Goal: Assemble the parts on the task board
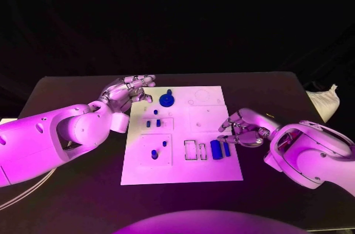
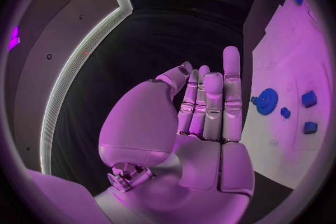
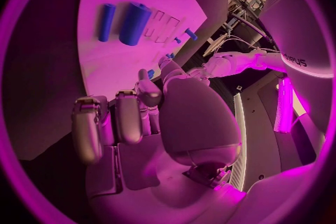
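The white task board (image 1: 181,167) lies in the middle of the table. On it are a blue gear (image 1: 167,99) at the far end, small blue pegs (image 1: 153,123) on the left, and a thick blue cylinder (image 1: 216,149) beside a thin one (image 1: 226,149) near two empty slots (image 1: 195,151). My left hand (image 1: 127,93) hovers at the board's far left corner next to the gear (image 2: 265,101), its fingers (image 2: 210,106) straight and holding nothing. My right hand (image 1: 242,131) hangs over the board's right edge, just beyond the cylinders (image 3: 134,23), fingers loosely bent, nothing in them.
A white cloth bag (image 1: 323,101) lies at the table's right edge. A thin cable (image 1: 22,193) runs off the near left corner. Bare black tabletop (image 1: 274,90) surrounds the board.
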Available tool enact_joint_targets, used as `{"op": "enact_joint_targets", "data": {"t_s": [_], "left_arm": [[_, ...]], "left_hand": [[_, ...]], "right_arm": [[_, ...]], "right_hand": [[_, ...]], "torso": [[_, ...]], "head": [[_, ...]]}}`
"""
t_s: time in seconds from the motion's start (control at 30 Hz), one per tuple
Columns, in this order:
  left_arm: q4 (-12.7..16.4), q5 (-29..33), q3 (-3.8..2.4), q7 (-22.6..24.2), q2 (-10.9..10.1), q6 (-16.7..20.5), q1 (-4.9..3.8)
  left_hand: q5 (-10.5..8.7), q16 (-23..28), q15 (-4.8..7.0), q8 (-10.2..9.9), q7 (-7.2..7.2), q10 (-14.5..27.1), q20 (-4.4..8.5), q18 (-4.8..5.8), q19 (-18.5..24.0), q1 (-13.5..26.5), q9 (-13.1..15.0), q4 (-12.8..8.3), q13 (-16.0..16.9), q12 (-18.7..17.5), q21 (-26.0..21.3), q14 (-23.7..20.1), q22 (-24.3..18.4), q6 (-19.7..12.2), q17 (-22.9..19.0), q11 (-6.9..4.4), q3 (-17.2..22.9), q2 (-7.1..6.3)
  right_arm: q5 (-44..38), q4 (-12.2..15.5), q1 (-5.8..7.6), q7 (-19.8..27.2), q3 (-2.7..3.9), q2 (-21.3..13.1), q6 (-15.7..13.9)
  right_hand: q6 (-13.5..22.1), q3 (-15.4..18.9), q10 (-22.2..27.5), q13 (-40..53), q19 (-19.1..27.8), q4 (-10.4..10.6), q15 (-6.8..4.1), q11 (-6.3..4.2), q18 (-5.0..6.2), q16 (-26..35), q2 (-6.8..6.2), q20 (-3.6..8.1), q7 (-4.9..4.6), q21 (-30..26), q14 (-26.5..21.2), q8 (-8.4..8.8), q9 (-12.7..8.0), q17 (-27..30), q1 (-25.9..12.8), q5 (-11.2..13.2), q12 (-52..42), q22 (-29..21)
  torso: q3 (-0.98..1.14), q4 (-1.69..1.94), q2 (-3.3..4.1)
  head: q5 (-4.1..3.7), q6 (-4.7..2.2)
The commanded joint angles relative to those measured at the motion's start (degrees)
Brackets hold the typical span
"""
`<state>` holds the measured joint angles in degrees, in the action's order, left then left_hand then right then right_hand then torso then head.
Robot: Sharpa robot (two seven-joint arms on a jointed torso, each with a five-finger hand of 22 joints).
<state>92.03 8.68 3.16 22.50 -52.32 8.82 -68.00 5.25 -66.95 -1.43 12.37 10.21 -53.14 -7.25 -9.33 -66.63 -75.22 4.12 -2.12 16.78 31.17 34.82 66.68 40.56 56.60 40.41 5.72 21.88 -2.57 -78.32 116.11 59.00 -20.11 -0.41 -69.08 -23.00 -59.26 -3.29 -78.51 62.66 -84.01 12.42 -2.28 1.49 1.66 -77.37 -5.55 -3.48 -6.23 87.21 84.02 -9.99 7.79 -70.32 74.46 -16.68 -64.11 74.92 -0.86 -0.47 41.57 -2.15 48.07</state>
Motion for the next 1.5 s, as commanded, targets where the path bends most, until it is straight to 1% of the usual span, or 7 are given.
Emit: {"op": "enact_joint_targets", "data": {"t_s": [0.03,0.17,0.27,0.4,0.67,0.83,1.5], "left_arm": [[-0.1,-0.2,0.02,0.2,0.2,-1.4,0.00],[-0.2,-0.2,0.07,0.1,0.2,-1.5,0.00],[-0.2,-0.2,0.09,0.1,0.1,-1.5,0.00],[-0.2,-0.2,0.11,0.1,0.0,-1.5,0.00],[0.0,-0.2,0.12,0.1,-0.3,-1.5,0.00],[0.0,-0.2,0.12,0.0,-0.4,-1.5,0.00],[0.2,-0.2,0.13,-0.1,-0.7,-1.4,0.00]], "left_hand": [[0.20,0.2,-0.06,0.2,-0.07,-0.3,0.03,-1.12,0.3,0.6,-0.1,-0.1,-0.1,-0.4,0.3,-0.4,-0.1,-0.4,-0.1,0.20,-0.2,-0.12],[0.20,0.2,-0.06,0.2,-0.07,-0.3,0.03,-1.12,0.3,0.6,-0.1,-0.1,-0.1,-0.4,0.3,-0.4,-0.1,-0.4,-0.1,0.20,-0.2,-0.12],[0.20,0.2,-0.06,0.2,-0.07,-0.3,0.03,-1.12,0.3,0.6,-0.1,-0.1,-0.1,-0.4,0.3,-0.4,-0.1,-0.4,-0.1,0.20,-0.2,-0.12],[0.20,0.2,-0.06,0.2,-0.07,-0.3,0.03,-1.12,0.3,0.6,-0.1,-0.1,-0.1,-0.4,0.3,-0.4,-0.1,-0.4,-0.1,0.20,-0.2,-0.12],[0.20,0.2,-0.06,0.2,-0.07,-0.3,0.03,-1.12,0.3,0.6,-0.1,-0.1,-0.1,-0.4,0.3,-0.4,-0.1,-0.4,-0.1,0.20,-0.2,-0.12],[0.20,0.2,-0.06,0.2,-0.07,-0.3,0.03,-1.12,0.3,0.6,-0.1,-0.1,-0.1,-0.4,0.3,-0.4,-0.1,-0.4,-0.1,0.20,-0.2,-0.12],[0.20,0.2,-0.06,0.2,-0.08,-0.3,0.03,-1.12,0.3,0.6,-0.1,-0.1,-0.1,-0.4,0.3,-0.4,-0.1,-0.4,-0.1,0.19,-0.2,-0.11]], "right_arm": [[-2.9,0.6,-0.52,-8.0,-0.11,-0.2,0.6],[-4.6,0.9,-0.97,-10.7,-0.21,-0.2,1.5],[-5.8,0.9,-1.35,-12.0,-0.28,0.2,2.1],[-7.5,0.9,-1.88,-13.1,-0.31,1.1,2.9],[-9.7,0.2,-2.54,-13.9,-0.34,2.6,3.7],[-10.7,-0.2,-2.75,-14.0,-0.35,3.6,4.0],[-11.7,-2.2,-4.70,-15.1,-0.36,7.3,8.2]], "right_hand": [[0.7,1.6,-0.9,3.8,-3.3,0.9,-0.50,-0.03,-0.54,-1.0,-0.40,-0.03,-0.09,0.4,3.3,-0.68,0.6,-1.1,-1.3,-3.8,-3.1,10.9],[1.4,3.6,-1.6,6.9,-3.8,2.2,-0.40,-0.01,-0.73,-2.1,-0.43,-0.05,-0.06,0.8,3.4,-1.42,1.3,-2.4,-2.3,-4.9,-5.4,11.6],[1.6,4.9,-1.8,8.1,-4.1,3.1,-0.39,0.00,-0.86,-2.6,-0.21,-0.08,-0.04,1.1,3.5,-1.94,1.8,-3.1,-3.0,-4.9,-6.3,12.1],[1.8,5.7,-2.1,9.1,-4.3,3.7,-0.39,-0.02,-0.95,-3.0,-0.01,-0.08,0.00,1.3,3.5,-2.37,2.2,-3.5,-3.2,-4.8,-6.9,12.5],[1.9,6.2,-2.3,9.6,-4.6,3.8,-0.40,-0.05,-1.05,-3.3,0.15,-0.08,0.05,1.5,3.6,-2.65,2.5,-3.9,-3.1,-4.6,-7.3,12.8],[1.9,6.2,-2.3,9.7,-4.6,3.8,-0.41,-0.05,-1.05,-3.4,0.22,-0.08,0.06,1.5,3.6,-2.70,2.5,-4.0,-3.1,-4.5,-7.4,12.9],[2.2,7.8,-2.3,10.5,-4.7,4.0,-0.42,-0.10,-1.12,-3.7,1.08,-0.08,0.15,1.7,3.5,-3.59,3.4,-4.2,-3.1,-2.7,-7.4,13.1]], "torso": [[-0.09,-0.52,-0.23],[-0.11,-0.33,-0.20],[-0.18,-0.37,-0.14],[-0.15,-0.36,-0.15],[-0.21,-0.47,-0.13],[-0.21,-0.33,-0.14],[-0.20,-0.39,-0.19]], "head": [[-0.66,-0.08],[-1.13,0.04],[-1.01,0.08],[-0.90,0.24],[-0.69,0.67],[-0.74,0.80],[0.04,1.43]]}}
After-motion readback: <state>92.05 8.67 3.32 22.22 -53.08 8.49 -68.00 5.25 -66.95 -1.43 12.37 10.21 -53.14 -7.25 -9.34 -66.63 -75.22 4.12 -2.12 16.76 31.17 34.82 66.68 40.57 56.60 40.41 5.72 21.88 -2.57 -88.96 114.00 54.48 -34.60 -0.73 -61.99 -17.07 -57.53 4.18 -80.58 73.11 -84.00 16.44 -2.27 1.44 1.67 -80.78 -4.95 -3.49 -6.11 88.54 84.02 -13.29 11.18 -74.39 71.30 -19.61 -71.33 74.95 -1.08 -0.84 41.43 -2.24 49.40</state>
